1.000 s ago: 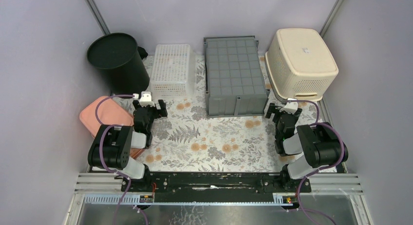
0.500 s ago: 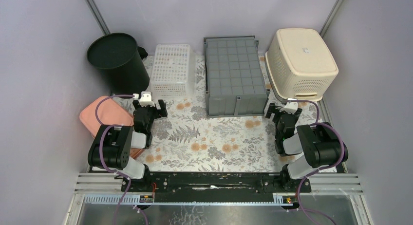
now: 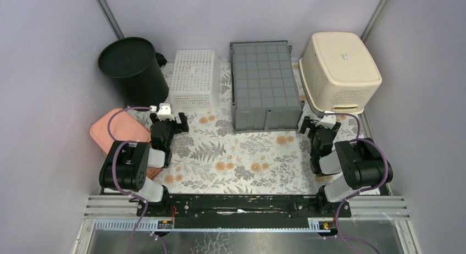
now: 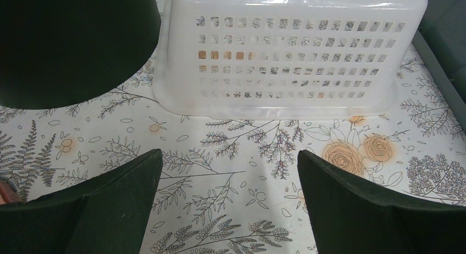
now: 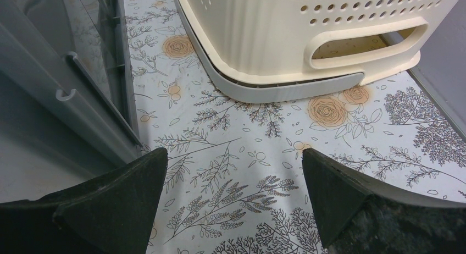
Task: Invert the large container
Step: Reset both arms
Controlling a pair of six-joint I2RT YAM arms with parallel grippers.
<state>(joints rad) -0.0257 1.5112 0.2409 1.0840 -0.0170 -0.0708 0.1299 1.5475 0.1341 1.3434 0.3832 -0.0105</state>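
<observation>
Currently both arms sit low at the near edge of the floral-printed surface [image 3: 242, 160], and neither one grasps anything. The left end effector [image 3: 170, 122] is released. Its two black fingers [image 4: 104, 204] are spread wide above the bare print with nothing between them. The right end effector [image 3: 319, 126] is likewise released, its fingers wide apart above the surface and touching nothing.

The large grey plastic crate [image 3: 266, 78] stands ahead of both end effectors and between them. It is ahead and to the right of the left one, and ahead and to the left of the right one. A flat face ribbed into a grid of squares points upward. This looks like its base, so the crate appears to rest mouth down, though its rim cannot be made out clearly. In the right wrist view its grey side wall runs along just left of the left finger, apart from it.

Straight ahead of the left end effector, near but not touching, is a white perforated rectangular plastic basket [image 4: 286, 56]. Ahead and to the left stands a black round plastic bin [image 4: 71, 39], just beside that basket. Behind and to the left of the left end effector lies a flat pink rounded plastic piece [image 3: 118, 134], partly hidden by the arm.

Close ahead of the right end effector, slightly to its right, a cream perforated plastic basket [image 5: 308, 28] rests rim down on the surface. Its handle slot faces the end effector.
</observation>
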